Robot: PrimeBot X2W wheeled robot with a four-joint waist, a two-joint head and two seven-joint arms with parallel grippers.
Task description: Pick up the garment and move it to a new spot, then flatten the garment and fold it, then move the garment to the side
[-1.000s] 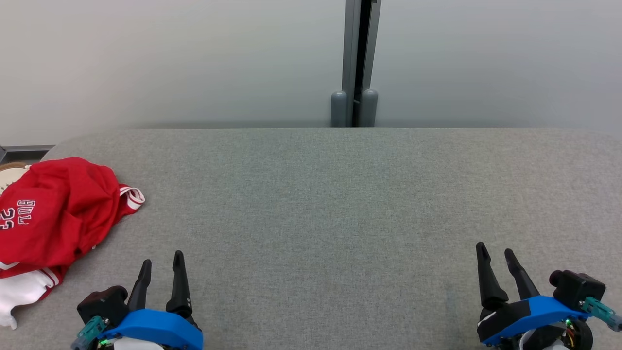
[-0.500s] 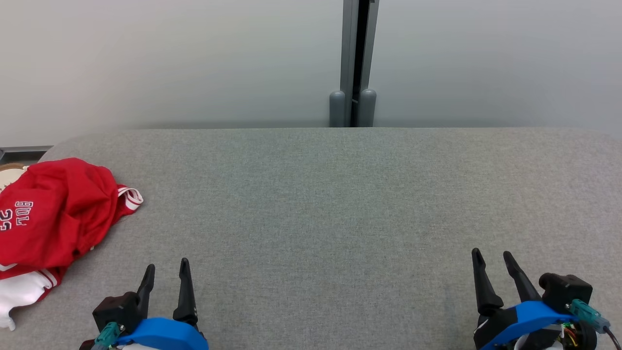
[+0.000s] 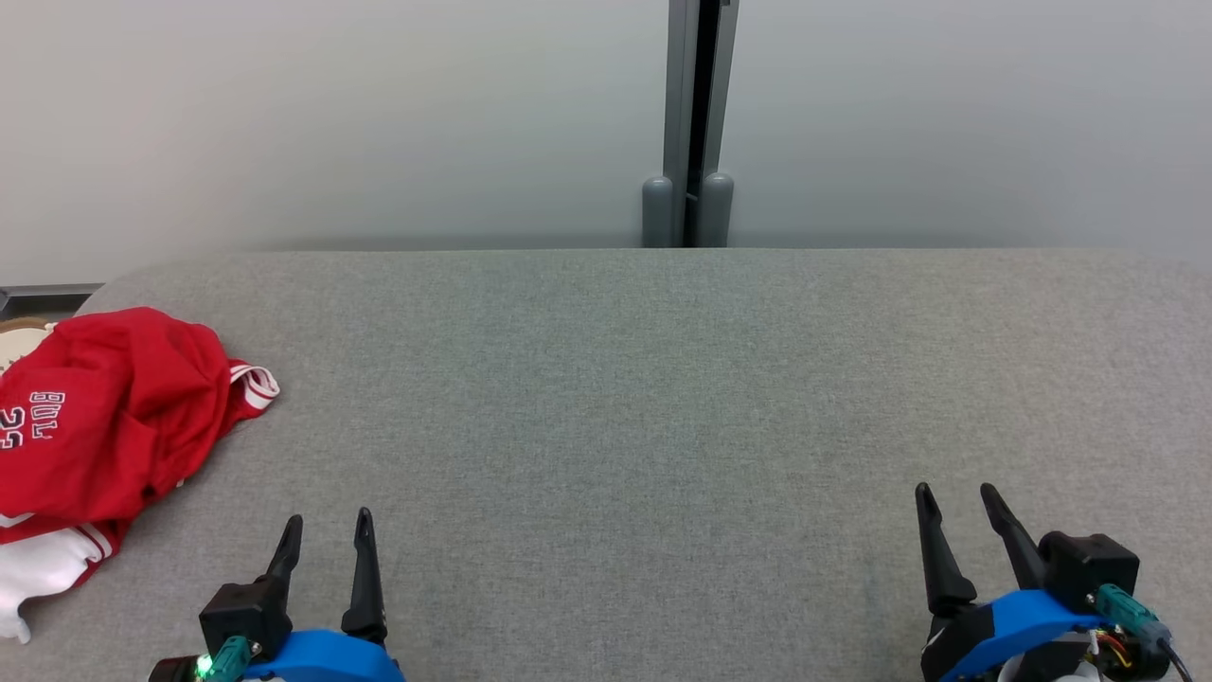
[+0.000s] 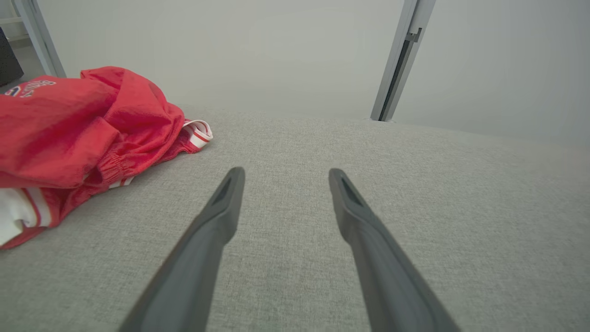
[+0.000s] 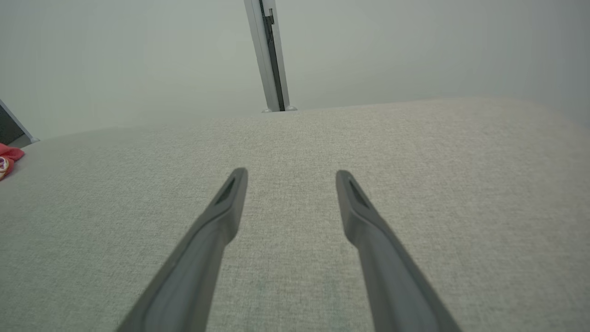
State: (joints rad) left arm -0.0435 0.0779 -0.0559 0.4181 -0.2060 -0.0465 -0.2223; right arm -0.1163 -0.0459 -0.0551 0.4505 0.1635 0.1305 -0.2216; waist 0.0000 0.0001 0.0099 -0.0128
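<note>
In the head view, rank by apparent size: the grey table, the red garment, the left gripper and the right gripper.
1. grey table, by far largest
2. red garment, cut off at the left edge
3. left gripper and right gripper: alike, both cut by the bottom edge; unranked

The head view looks forward and down from high over the near edge of the table (image 3: 606, 379), taking in its width up to the pale wall (image 3: 331, 114) and a grey upright post (image 3: 696, 114), with the left gripper (image 3: 329, 516) and right gripper (image 3: 956, 489) at its lower corners. The left wrist view sits low and close over the table, facing the far edge along its own fingers, and shares the post and the red garment (image 4: 83, 124) with the head view. The right wrist view is likewise low, facing the same post, the garment a sliver at its left edge
</note>
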